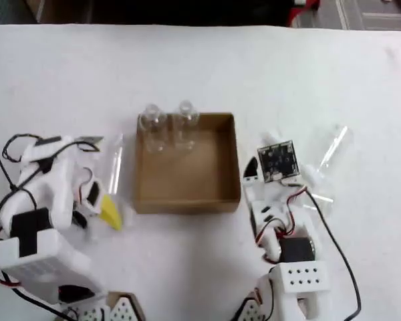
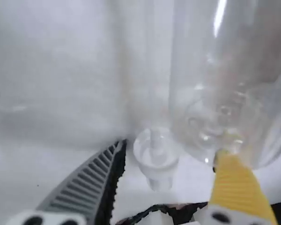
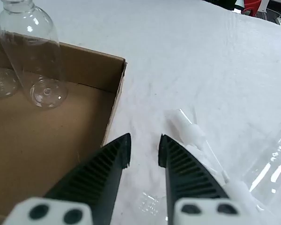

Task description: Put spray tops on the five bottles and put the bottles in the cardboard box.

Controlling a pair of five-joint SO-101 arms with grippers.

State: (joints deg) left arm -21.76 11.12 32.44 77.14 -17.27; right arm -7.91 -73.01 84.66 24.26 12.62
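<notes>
- Left gripper (image 2: 171, 150) stands wide open, one grey finger and one yellow, holding nothing.
- Between its fingers a white spray top (image 2: 154, 157) stands on the white table (image 1: 200, 67).
- Just beside the yellow finger lies a clear bottle (image 2: 215, 93); whether they touch cannot be told.
- Right gripper (image 3: 144, 143) has its black jaws parted by a narrow gap, with nothing between them, above the table just beside the right wall of the cardboard box (image 1: 187, 194).
- Near it lies a long-stemmed spray top (image 3: 189, 131), and further out a second clear bottle (image 3: 271, 164).
- Two upright bottles (image 1: 168, 124) stand side by side in the box's far left corner.
</notes>
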